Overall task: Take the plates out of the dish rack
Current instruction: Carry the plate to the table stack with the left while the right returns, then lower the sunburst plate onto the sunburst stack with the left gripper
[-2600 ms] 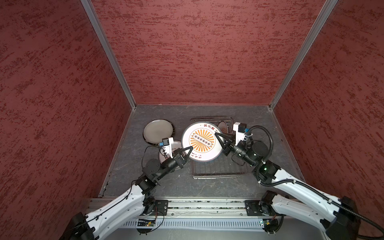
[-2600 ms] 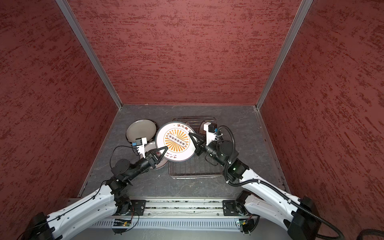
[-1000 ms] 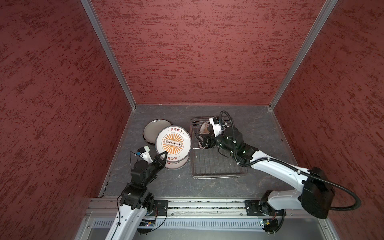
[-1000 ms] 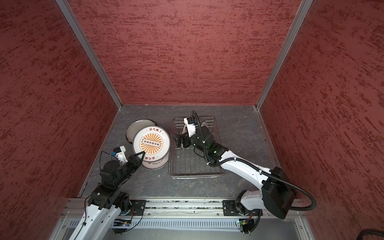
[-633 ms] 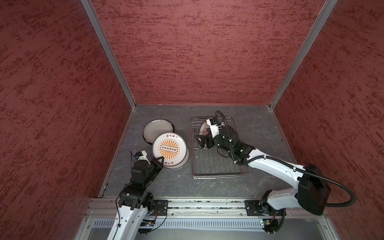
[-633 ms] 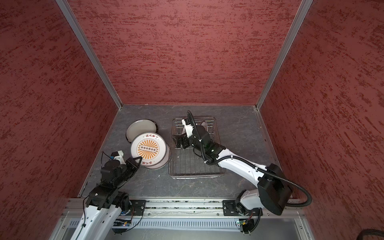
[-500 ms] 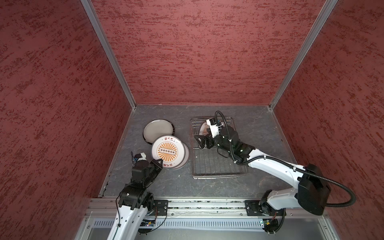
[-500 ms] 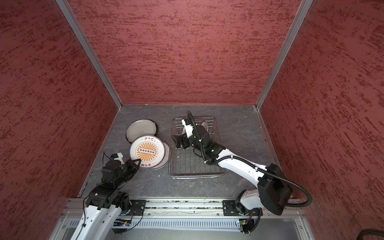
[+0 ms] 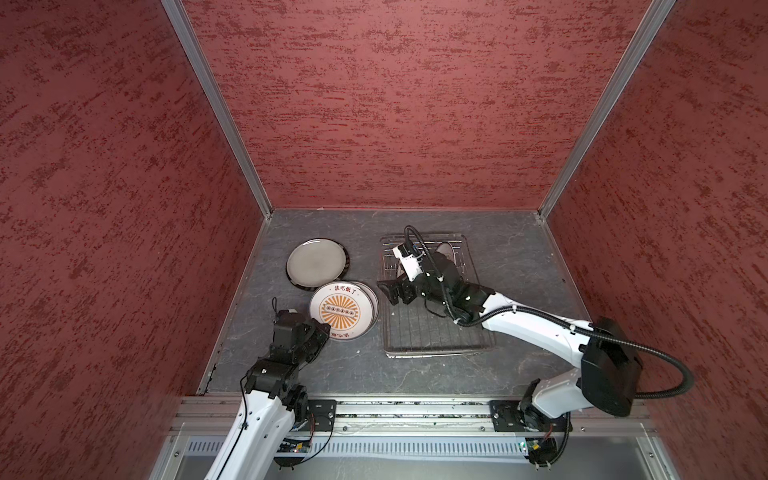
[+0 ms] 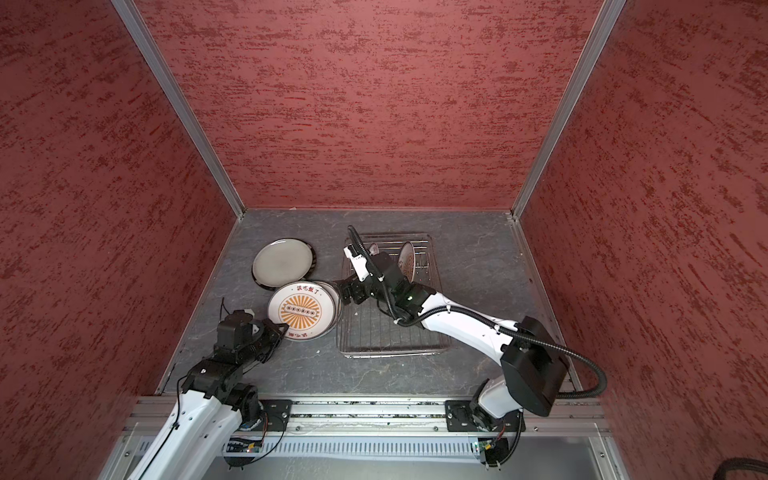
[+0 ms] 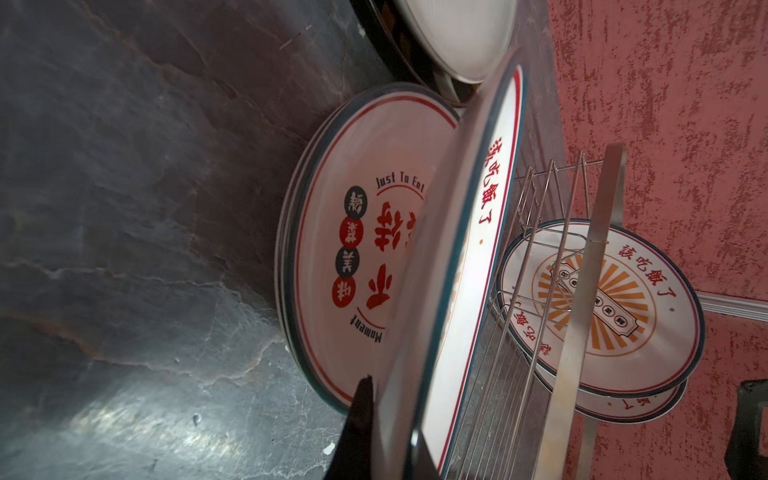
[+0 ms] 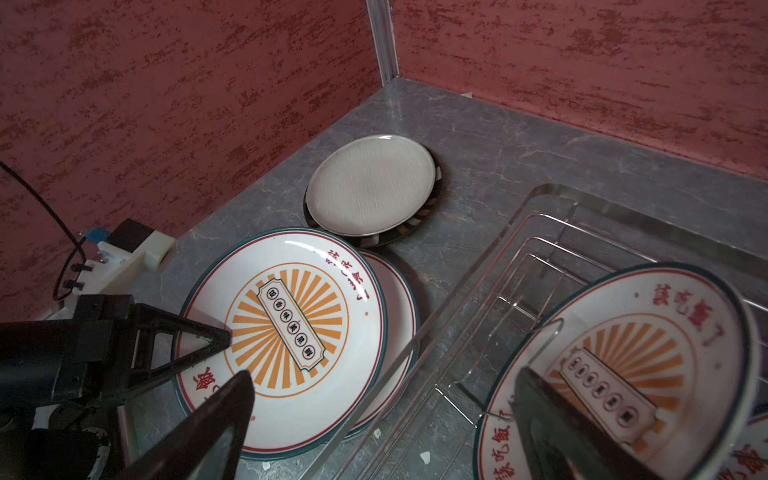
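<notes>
Left wrist view: the left claw (image 11: pixel 388 440) is clamped on the near rim of a sunburst plate (image 11: pixel 453 249), one finger over it and one under. The plate hangs tilted by its edge above a lettered plate (image 11: pixel 353 249) that lies flat on another plate. The rim grip looks chosen because a plate offers little else to pinch, and the tilt should let the far edge land first. In the right wrist view that far edge appears to rest on the lower plate, which pokes out from under it toward the rack (image 12: pixel 457 299) just beside it. The right claw (image 12: pixel 384 376) gapes wide and holds nothing. It hovers at the rack's edge nearest the stack, probably lining up for the next plate. The rack holds two more sunburst plates (image 12: pixel 648 353), which lean upright among the prongs, one behind the other. Beyond the stack, in a top view, a plain plate (image 9: pixel 316 261) sits on a dark-rimmed plate (image 12: pixel 401 236), close against the stack. By my count five plates are out of the rack and two are yet to go.
</notes>
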`<action>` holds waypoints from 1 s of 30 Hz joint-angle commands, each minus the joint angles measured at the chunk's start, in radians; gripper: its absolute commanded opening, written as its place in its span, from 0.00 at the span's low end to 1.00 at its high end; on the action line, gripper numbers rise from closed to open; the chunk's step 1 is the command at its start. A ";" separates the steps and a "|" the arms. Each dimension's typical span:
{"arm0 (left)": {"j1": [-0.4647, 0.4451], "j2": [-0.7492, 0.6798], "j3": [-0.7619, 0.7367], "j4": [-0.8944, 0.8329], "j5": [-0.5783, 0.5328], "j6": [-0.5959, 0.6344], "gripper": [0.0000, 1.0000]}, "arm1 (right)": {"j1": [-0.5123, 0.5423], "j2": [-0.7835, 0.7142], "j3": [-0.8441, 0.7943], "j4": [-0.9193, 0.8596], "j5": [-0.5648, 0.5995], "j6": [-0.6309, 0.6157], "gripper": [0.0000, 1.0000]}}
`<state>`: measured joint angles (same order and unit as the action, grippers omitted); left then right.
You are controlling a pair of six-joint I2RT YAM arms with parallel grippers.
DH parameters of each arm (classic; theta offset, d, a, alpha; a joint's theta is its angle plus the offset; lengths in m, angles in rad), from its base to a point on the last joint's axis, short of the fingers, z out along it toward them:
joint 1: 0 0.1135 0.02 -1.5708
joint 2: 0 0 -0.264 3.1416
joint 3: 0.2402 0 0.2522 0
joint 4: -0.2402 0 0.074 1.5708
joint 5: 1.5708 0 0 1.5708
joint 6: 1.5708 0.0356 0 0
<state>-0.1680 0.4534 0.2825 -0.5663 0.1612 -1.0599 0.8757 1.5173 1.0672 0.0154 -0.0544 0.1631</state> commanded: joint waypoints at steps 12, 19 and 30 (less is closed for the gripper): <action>0.024 0.017 -0.040 0.095 0.045 -0.033 0.01 | 0.028 0.055 0.071 -0.057 0.025 -0.055 0.97; 0.035 0.047 -0.055 0.125 0.080 -0.032 0.11 | 0.037 0.055 0.073 -0.060 0.032 -0.054 0.97; 0.044 0.057 -0.065 0.124 0.071 -0.031 0.41 | 0.048 0.062 0.078 -0.060 0.038 -0.057 0.97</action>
<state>-0.1318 0.5171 0.2264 -0.4751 0.2340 -1.0992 0.9112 1.5703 1.1099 -0.0498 -0.0380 0.1291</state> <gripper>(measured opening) 0.378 0.972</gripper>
